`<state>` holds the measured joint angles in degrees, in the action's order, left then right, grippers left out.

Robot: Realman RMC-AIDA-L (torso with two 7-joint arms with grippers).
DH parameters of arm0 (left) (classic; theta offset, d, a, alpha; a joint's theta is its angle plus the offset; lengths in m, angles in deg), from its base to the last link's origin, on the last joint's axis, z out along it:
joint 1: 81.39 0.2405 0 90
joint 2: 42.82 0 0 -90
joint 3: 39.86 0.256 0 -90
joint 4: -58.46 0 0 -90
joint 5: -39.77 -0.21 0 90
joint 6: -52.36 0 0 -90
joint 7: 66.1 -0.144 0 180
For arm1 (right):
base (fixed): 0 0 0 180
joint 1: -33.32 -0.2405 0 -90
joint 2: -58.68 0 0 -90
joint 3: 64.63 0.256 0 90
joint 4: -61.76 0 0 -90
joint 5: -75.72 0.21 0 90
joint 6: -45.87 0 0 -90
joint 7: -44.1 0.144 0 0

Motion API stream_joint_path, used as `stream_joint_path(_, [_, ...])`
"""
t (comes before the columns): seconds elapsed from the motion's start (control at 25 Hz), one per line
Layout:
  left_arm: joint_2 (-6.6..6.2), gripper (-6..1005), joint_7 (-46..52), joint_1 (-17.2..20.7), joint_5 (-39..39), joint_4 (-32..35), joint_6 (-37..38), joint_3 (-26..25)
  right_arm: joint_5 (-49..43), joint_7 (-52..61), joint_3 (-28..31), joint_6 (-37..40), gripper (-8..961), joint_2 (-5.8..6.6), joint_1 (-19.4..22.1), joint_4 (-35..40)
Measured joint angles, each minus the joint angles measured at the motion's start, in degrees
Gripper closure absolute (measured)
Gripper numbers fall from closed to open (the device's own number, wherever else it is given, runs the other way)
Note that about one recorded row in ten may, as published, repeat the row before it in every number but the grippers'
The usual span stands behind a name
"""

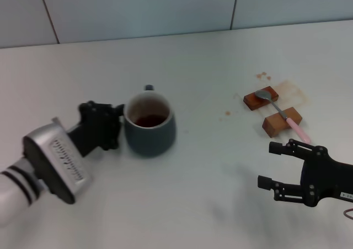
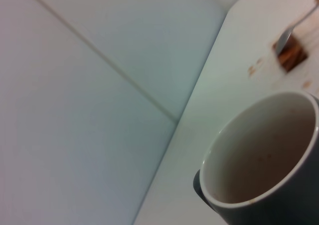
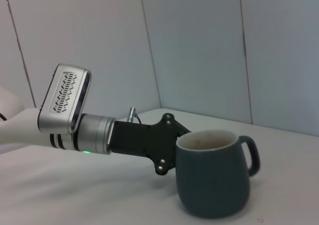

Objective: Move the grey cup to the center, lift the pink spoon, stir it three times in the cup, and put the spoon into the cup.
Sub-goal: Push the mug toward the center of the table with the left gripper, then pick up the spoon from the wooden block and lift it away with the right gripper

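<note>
The grey cup (image 1: pixel 150 129) stands upright left of the table's middle, with brown liquid in its bottom and its handle turned to the far side. My left gripper (image 1: pixel 117 128) is against the cup's left side, with its fingers shut and not wrapped around it. The right wrist view shows the cup (image 3: pixel 214 182) and the left gripper (image 3: pixel 167 153) beside it. The cup (image 2: pixel 259 155) also shows at the lower right of the left wrist view. The pink spoon (image 1: pixel 282 113) lies across two brown wooden blocks (image 1: pixel 260 99) at the right. My right gripper (image 1: pixel 269 164) is open and empty, nearer to me than the spoon.
Brown stains (image 1: pixel 292 89) mark the table by the blocks. A pale tiled wall (image 1: pixel 165 6) runs along the table's far edge. The spoon's bowl (image 2: pixel 285 38) and one block (image 2: pixel 290 56) show far off in the left wrist view.
</note>
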<state>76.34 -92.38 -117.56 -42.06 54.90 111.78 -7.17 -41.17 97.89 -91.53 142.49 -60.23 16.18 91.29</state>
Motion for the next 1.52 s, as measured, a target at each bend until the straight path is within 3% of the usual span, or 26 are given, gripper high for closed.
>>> stream_joint_path(0.08, [0.01, 1000, -0.4, -3.5, 0.0, -5.9, -0.5, -0.9, 0.0, 0.0, 0.0, 0.0, 117, 0.0, 0.0, 0.0])
stream_joint_path(0.2, [0.01, 1001, -0.4, -4.4, 0.0, -7.4, -0.8, -1.6, 0.0, 0.0, 0.0, 0.0, 117, 0.0, 0.0, -0.1])
stream_joint_path(0.32, [0.02, 1001, -2.5, -8.2, 0.0, -13.8, -5.2, -8.2, 0.0, 0.0, 0.0, 0.1, 118, 0.0, 0.1, -0.2])
stream_joint_path(0.64, [-0.01, 1001, -4.0, -8.3, 0.0, -15.5, -6.3, -13.2, 0.4, 0.0, 0.0, 0.1, 118, -0.01, 0.4, -0.5])
stream_joint_path(0.68, [-0.37, 1001, -0.4, -6.5, 0.0, -13.3, -4.9, -15.4, 0.5, -0.1, 0.0, 0.1, 118, -0.01, 0.5, -0.5])
stream_joint_path(0.84, [-0.66, 1001, 4.3, -5.5, -0.2, -10.8, -3.4, -15.1, 0.6, -0.3, 0.0, 0.5, 117, -0.01, 0.5, -0.5])
stream_joint_path(0.92, [-0.97, 1001, 36.1, 0.2, -7.8, 7.6, 4.8, -6.4, 0.7, -0.3, 0.0, 0.7, 117, -0.01, 0.5, -0.4])
stream_joint_path(1.0, [-0.99, 1000, 45.4, 1.8, -9.9, 13.1, 7.0, -3.2, 0.7, -0.3, 0.1, 0.8, 117, 0.0, 0.5, -0.4])
stream_joint_path(1.08, [-1.42, 1000, 57.8, 5.2, -11.7, 21.5, 10.9, 3.1, 0.7, -0.3, 0.3, 0.8, 116, 0.0, 0.4, -0.4])
stream_joint_path(1.12, [-1.77, 1000, 61.1, 6.6, -11.9, 24.2, 12.5, 5.3, 0.7, -0.3, 0.5, 0.8, 116, -0.01, 0.3, -0.4])
stream_joint_path(1.16, [-3.18, 1000, 67.3, 9.1, -12.0, 28.3, 16.0, 9.1, 0.7, -0.3, 0.8, 1.0, 118, 0.0, 0.2, -0.4])
stream_joint_path(1.32, [-8.07, 1000, 75.9, 12.2, -12.1, 30.0, 25.3, 13.6, 0.8, -0.1, 1.7, 1.5, 117, 0.0, 0.2, -0.4])
stream_joint_path(1.4, [-8.07, 1000, 75.9, 12.2, -12.1, 30.0, 25.3, 13.6, 0.8, -0.1, 2.6, 1.9, 117, 0.01, 0.2, -0.4])
stream_joint_path(1.44, [-10.03, 1000, 77.6, 13.9, -12.0, 29.9, 31.4, 13.8, 0.8, -0.1, 3.1, 2.3, 117, 0.04, 0.2, -0.4])
stream_joint_path(1.52, [-10.64, 1000, 77.8, 15.7, -12.0, 30.1, 35.0, 13.7, 0.9, 0.0, 3.8, 2.8, 116, 0.05, 0.3, -0.4])
